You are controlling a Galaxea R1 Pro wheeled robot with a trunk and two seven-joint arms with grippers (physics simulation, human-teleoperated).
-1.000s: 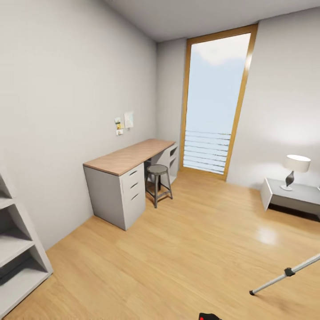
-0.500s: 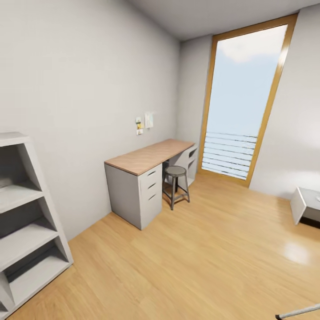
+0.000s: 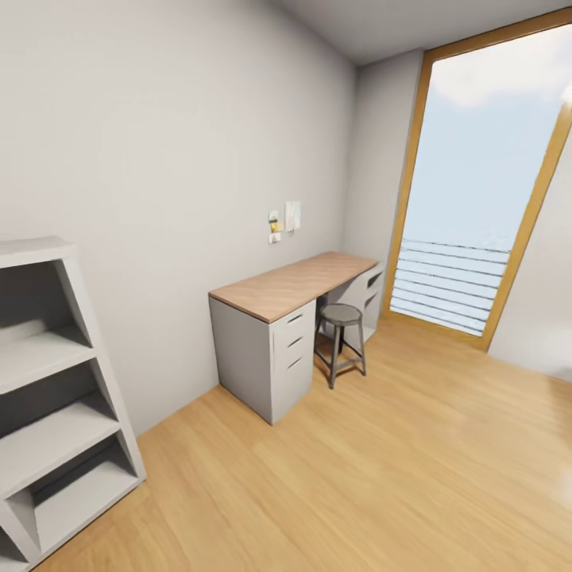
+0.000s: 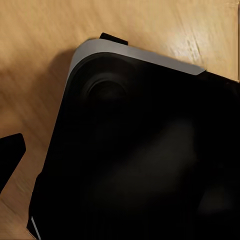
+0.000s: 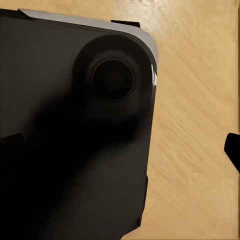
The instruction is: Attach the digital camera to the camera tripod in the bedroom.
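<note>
The head view looks into the bedroom, with its grey walls, light wood floor (image 3: 381,477) and tall wood-framed window (image 3: 485,183). The digital camera and the camera tripod are out of view. In the left wrist view one black fingertip (image 4: 10,152) sits at the picture's edge, with nothing between the fingers, over my black base (image 4: 150,160) and the floor. In the right wrist view a fingertip (image 5: 233,149) likewise sits at the edge, above my base (image 5: 75,125). Both grippers look open and empty.
A wood-topped desk (image 3: 294,286) with grey drawers stands against the left wall, and a round dark stool (image 3: 342,338) is tucked beside it. Pale cube shelves (image 3: 48,397) stand at the near left. Open wood floor stretches from the desk toward the window.
The head view has swung left. The tripod leg, lamp and low grey table slid out on the right, and the shelves came in on the left. This is the camera moving, not the things.
</note>
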